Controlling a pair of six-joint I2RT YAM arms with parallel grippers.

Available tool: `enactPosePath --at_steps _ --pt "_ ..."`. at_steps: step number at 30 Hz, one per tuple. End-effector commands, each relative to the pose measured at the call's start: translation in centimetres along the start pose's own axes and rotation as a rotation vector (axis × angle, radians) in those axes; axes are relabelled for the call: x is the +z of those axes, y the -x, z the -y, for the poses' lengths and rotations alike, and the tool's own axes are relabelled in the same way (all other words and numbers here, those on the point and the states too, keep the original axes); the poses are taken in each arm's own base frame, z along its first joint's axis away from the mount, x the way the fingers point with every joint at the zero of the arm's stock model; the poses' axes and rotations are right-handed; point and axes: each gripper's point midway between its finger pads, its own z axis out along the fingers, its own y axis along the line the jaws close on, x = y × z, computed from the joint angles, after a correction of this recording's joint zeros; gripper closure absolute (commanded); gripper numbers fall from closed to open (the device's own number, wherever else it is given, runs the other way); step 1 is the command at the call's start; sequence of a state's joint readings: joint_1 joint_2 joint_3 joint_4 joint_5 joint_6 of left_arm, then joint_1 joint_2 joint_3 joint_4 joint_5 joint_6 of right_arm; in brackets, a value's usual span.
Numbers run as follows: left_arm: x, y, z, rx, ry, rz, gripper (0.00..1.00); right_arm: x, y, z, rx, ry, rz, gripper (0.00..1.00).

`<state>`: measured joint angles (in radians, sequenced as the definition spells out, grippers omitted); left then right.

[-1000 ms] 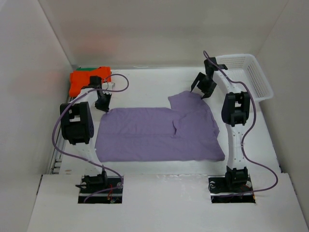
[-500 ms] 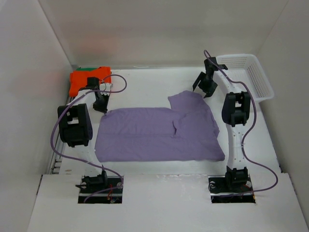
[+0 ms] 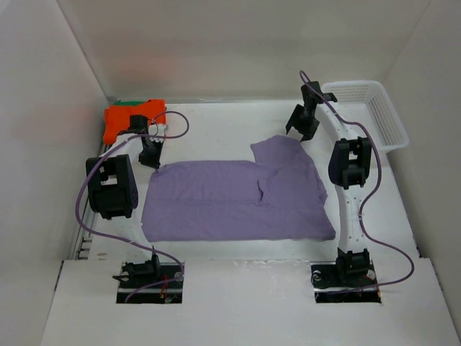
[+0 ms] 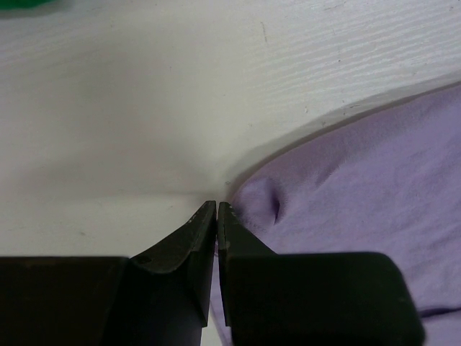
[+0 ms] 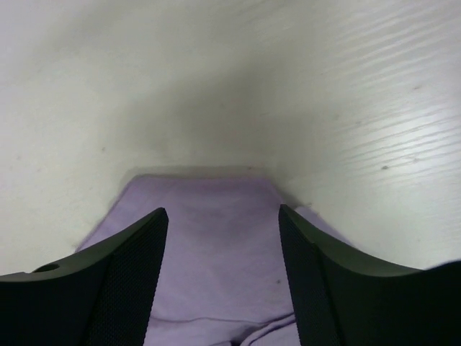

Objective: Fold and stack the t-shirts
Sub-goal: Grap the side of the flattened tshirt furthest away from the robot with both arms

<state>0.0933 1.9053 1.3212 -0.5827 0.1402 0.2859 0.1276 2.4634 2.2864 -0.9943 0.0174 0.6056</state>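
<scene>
The lavender t-shirt [image 3: 238, 198] lies spread flat mid-table, one sleeve folded over at its back right. A folded orange t-shirt [image 3: 134, 117] sits at the back left on a green one [image 3: 127, 104], of which only an edge shows. My left gripper [image 3: 149, 157] is shut, its tips [image 4: 217, 206] at the lavender shirt's back left corner [image 4: 346, 180]; whether cloth is pinched does not show. My right gripper [image 3: 301, 132] hangs open above the shirt's back right corner [image 5: 209, 216], and nothing is between its fingers [image 5: 130, 274].
A white mesh basket [image 3: 374, 112] stands at the back right, close beside the right arm. White walls close in the table on the left, back and right. Bare table shows behind the lavender shirt.
The right gripper has lifted off the shirt's back right corner, moved back a little, and its jaws have narrowed slightly. The left gripper shifted slightly left and stays shut.
</scene>
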Motion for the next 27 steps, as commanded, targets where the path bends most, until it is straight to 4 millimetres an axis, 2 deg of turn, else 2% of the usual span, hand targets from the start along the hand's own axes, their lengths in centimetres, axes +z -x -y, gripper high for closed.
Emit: enactPosePath --at_steps 1,5,7,8,14,16,20,24,26,27 --pt "-2.0 0.9 -0.7 0.013 0.014 0.057 0.95 -0.3 -1.3 -2.5 -0.026 0.074 -0.049 0.33" --pt "-2.1 0.7 -1.1 0.005 0.018 0.057 0.95 0.2 -3.6 -2.9 -0.039 0.088 -0.125 0.45" --pt "-2.1 0.5 -1.2 0.005 0.018 0.052 0.95 0.2 -3.7 -2.7 -0.041 0.084 -0.12 0.39" --pt "-2.1 0.5 -1.1 0.006 0.018 0.051 0.95 0.0 -3.5 -2.8 -0.037 0.083 -0.111 0.34" --pt "-2.3 0.5 -1.1 0.007 0.019 0.055 0.95 -2.7 0.9 -1.4 -0.082 -0.019 0.086 0.32" --pt "-2.3 0.5 -1.1 0.008 0.019 0.057 0.95 -3.1 1.4 -0.9 -0.074 -0.048 0.116 0.29" --pt "-2.5 0.9 -1.1 0.01 0.022 0.065 0.95 -2.0 1.1 -0.4 -0.006 -0.03 0.072 0.27" --pt "-2.7 0.9 -1.5 0.004 0.027 0.066 0.95 -0.8 0.5 -0.8 0.045 -0.003 0.033 0.27" --pt "-2.7 0.8 -1.7 0.003 0.03 0.066 0.95 -0.4 0.6 -0.8 0.058 -0.004 0.032 0.31" --pt "-2.8 0.8 -1.9 -0.001 0.032 0.066 0.95 -0.5 0.9 -0.7 0.064 -0.004 0.039 0.29"
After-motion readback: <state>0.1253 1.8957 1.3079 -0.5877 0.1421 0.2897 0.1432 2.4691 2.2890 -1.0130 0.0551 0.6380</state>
